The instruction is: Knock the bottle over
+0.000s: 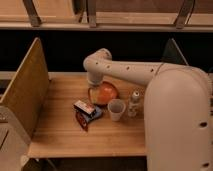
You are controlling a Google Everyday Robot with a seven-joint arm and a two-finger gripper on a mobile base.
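Observation:
The bottle is a small clear plastic bottle with a white cap. It stands upright on the wooden table, just right of a translucent white cup and close to my arm's large white body. My arm reaches from the right, bends at an elbow at the back, and comes down over an orange bowl. The gripper is at the arm's end, at the bowl's left rim, left of the bottle with the cup between them.
Snack packets lie left of the cup. A wooden side panel walls the table's left edge and a dark panel stands at the right. A dark gap and a railing run behind the table.

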